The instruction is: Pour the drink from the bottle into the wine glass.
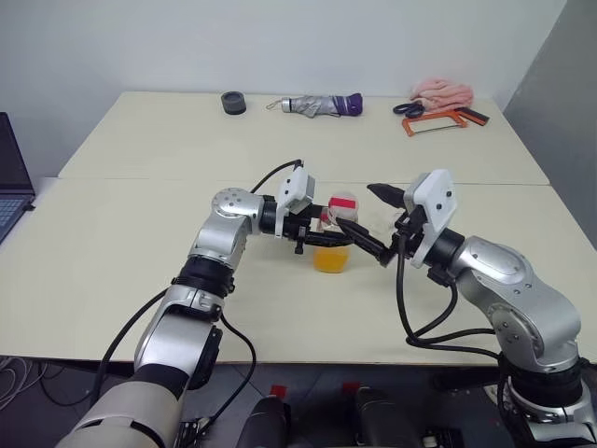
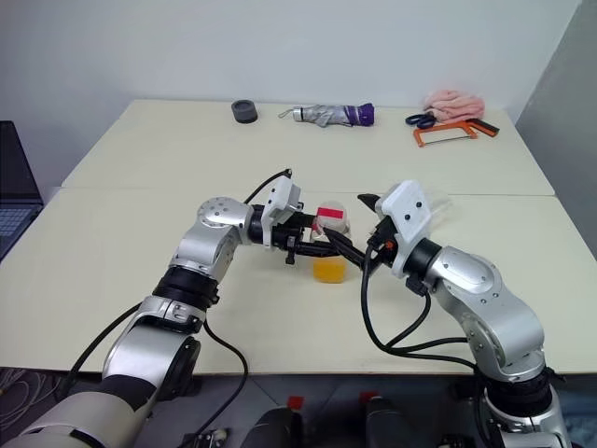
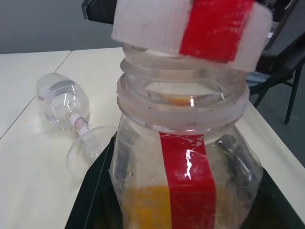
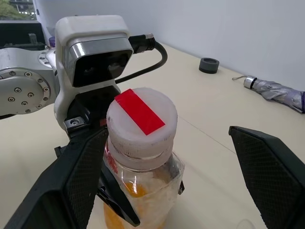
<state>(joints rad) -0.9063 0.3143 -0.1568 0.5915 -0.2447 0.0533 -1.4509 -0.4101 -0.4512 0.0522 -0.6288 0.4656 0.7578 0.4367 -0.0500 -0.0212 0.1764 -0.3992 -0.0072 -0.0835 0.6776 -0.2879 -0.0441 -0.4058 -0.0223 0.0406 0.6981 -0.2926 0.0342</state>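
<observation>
The left gripper [image 1: 317,236] is clamped on the bottle [image 1: 332,245], holding it upright above the table [image 1: 140,233] so the right gripper [image 4: 162,191], spread wide around the cap [image 4: 141,121], can probably unscrew it; the wine glass [image 3: 71,121] lies tipped over nearby.

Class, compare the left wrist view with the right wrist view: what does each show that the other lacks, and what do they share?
Left wrist view, not the other: the wine glass lying on its side on the table.
Right wrist view, not the other: the left claw gripping the bottle, a folded umbrella and a black roll farther off.
Shared: the capped bottle with orange drink low inside, the open right claw with a finger either side of the cap.
</observation>
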